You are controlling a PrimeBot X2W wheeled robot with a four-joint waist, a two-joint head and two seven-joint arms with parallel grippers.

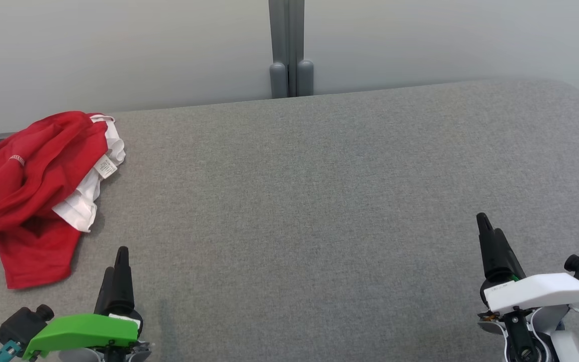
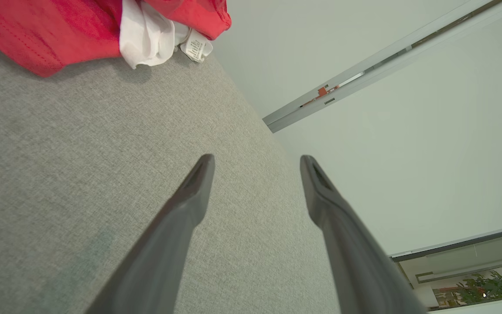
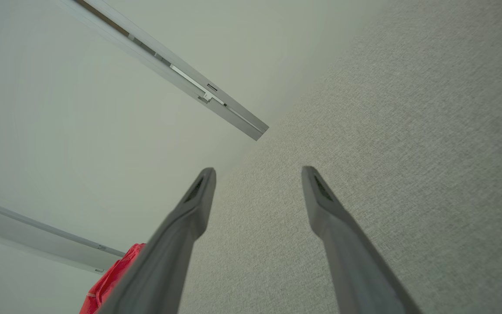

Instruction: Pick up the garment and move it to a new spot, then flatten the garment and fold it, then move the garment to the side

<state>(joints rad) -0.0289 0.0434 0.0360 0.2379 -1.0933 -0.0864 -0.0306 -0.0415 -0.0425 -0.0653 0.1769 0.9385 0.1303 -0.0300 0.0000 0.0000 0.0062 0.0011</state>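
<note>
Grey upholstered surface spans nearly the whole head view; its far edge runs along a pale wall, and its far right corner is rounded.

One garment, red with a white inner layer, lies crumpled at the far left of the surface, close to the far edge; its left side reaches the head view's left border, so I cannot tell whether it overhangs the surface there. One white care label shows on its right side, facing up.

Open room: bare grey fabric runs from the garment's right fringe across the middle to the right side; nothing lies on it.

Two grippers. Left gripper, with a green housing, sits at the lower left, just near the garment's near hem but apart from it; in the left wrist view its jaws stand spread with nothing between them, and the garment and label lie beyond the tips. Right gripper, with a white housing, sits at the lower right, well apart from the garment; in the right wrist view its jaws are likewise spread and empty, above bare fabric; a scrap of red garment shows past its finger.

One grey post rises against the wall behind the middle of the far edge.
</note>
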